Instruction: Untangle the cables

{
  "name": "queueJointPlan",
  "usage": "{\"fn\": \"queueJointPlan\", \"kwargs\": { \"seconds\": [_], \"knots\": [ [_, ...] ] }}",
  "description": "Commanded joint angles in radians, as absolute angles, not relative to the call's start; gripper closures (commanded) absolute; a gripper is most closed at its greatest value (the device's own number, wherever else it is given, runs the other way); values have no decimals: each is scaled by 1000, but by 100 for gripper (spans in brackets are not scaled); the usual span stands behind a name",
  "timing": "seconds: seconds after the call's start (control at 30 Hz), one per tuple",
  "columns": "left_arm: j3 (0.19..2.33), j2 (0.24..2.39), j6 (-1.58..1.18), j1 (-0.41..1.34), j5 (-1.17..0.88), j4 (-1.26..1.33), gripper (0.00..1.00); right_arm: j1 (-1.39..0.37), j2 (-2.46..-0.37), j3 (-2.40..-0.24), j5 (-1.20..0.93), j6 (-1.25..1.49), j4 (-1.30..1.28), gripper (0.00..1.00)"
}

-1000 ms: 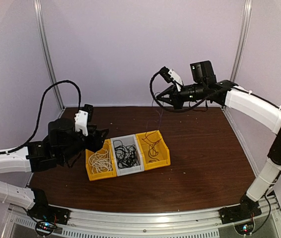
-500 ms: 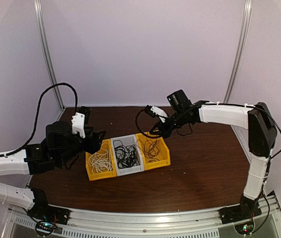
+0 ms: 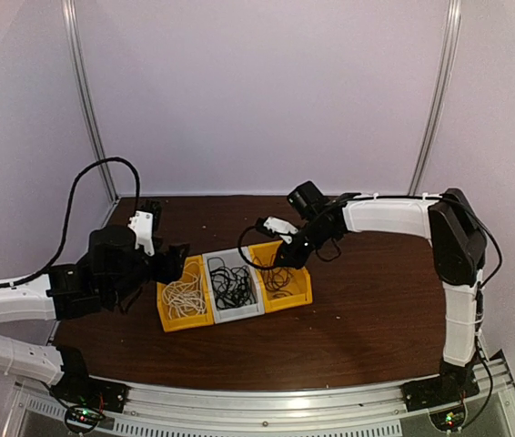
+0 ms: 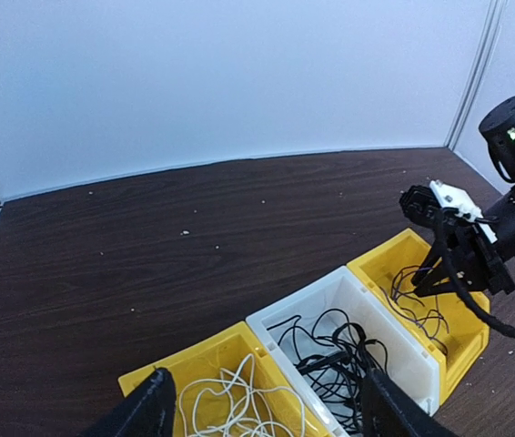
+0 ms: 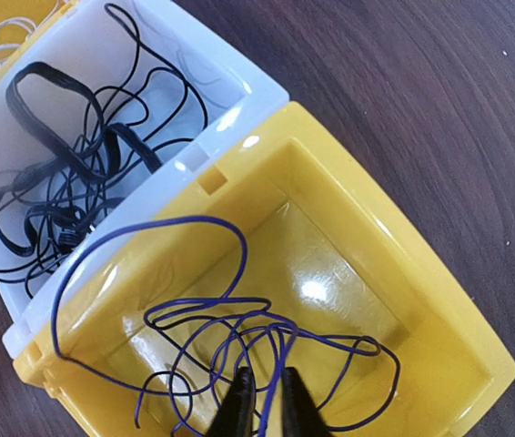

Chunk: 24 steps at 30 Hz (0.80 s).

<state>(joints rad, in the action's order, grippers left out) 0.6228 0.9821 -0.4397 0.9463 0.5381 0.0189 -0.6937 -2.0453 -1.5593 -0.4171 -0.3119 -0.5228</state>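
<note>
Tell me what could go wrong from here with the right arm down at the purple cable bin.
1. A purple cable strand runs between the right gripper's nearly closed jaws; if it snags, lifting could drag it out of the yellow bin.
2. A purple loop rises beside the white bin; a tug might flip it onto the black cables there.
</note>
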Motion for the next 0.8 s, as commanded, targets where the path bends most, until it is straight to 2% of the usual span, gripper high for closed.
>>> {"fn": "queueJointPlan", "kwargs": {
  "seconds": [0.0, 0.1, 0.23, 0.37, 0.57, 0.77],
  "knots": [
    [636, 1007, -480, 895, 527, -21, 28, -690, -2010, -1604, -356, -309, -586, 80],
    [662, 1024, -471, 845, 491, -52, 27, -690, -1946, -1614, -317, -307, -601, 75],
    [709, 1054, -438, 766, 425, -91, 24, -684, -1884, -1646, -270, -321, -661, 58],
    [760, 1082, -395, 717, 395, -122, 21, -667, -1830, -1648, -257, -327, -693, 49],
    [816, 1114, -345, 696, 387, -165, 20, -603, -1736, -1631, -275, -320, -673, 48],
    [864, 1075, -295, 619, 386, -217, 17, -372, -1582, -1542, -409, -226, -490, 47]
  ]
}}
